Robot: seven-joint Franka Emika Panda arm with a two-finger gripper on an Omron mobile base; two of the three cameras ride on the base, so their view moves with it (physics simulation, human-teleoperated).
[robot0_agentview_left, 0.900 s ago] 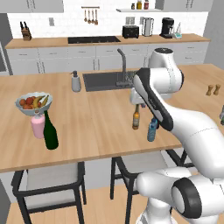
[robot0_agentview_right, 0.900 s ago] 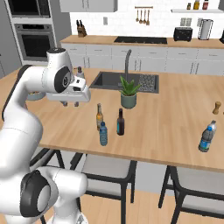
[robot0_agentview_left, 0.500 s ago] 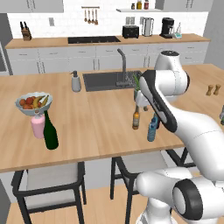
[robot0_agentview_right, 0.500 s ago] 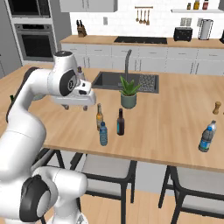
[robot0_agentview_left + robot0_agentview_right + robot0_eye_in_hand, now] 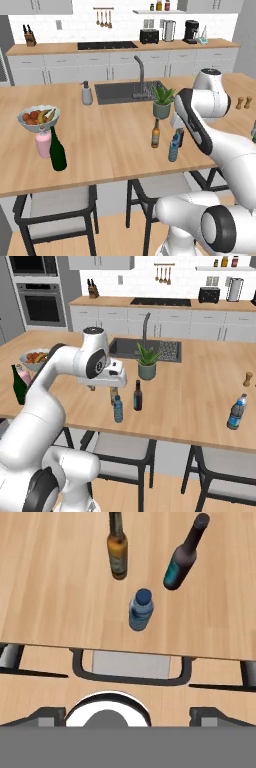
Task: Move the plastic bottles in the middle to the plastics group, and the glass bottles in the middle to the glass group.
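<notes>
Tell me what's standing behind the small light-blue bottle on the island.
Behind the light-blue bottle stand the amber bottle and the dark blue-labelled bottle, both upright. The arm partly hides the dark one in the left base view.

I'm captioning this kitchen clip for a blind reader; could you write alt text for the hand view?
Looking down on a wooden counter, three small bottles stand close together: a light-blue plastic bottle with a darker blue cap nearest the counter's edge, an amber-brown bottle beyond it, and a dark bottle with a blue label beside that. Past the edge, a grey-seated chair sits below.
</notes>
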